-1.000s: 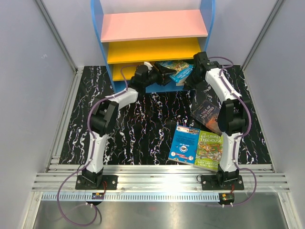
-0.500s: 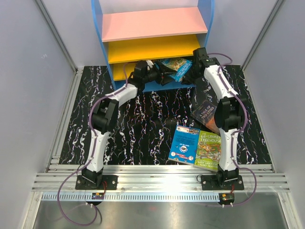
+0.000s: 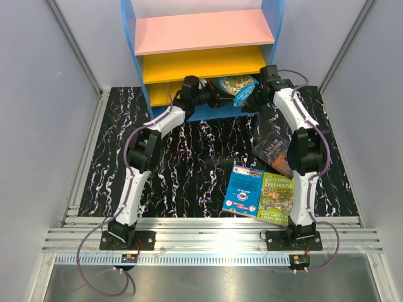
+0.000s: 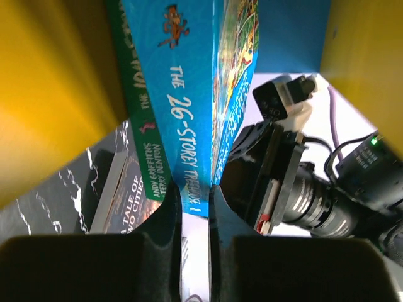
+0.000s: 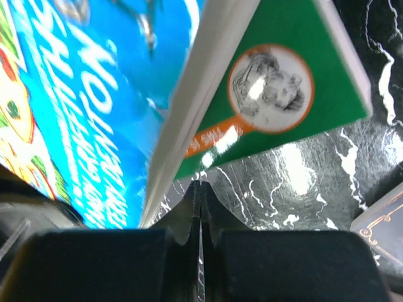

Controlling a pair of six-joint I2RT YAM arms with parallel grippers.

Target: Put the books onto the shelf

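Two books, the blue 26-Storey Treehouse and a green paperback, have slid deeper into the shelf bottom bay at the table far edge, so placement looks nearly done. Left hand, arm stretched low, just re-clamped the Treehouse's corner. Right hand is closed and empty, nudging alongside. A Tale of Two Cities and two others wait near the right edge.

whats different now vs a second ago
Both arms reached further toward the shelf, carrying the 26-storey book deeper onto its bottom board. The left claw opened, then closed on that book. The right claw stayed shut against the books' edge, and the three loose books didn't move.
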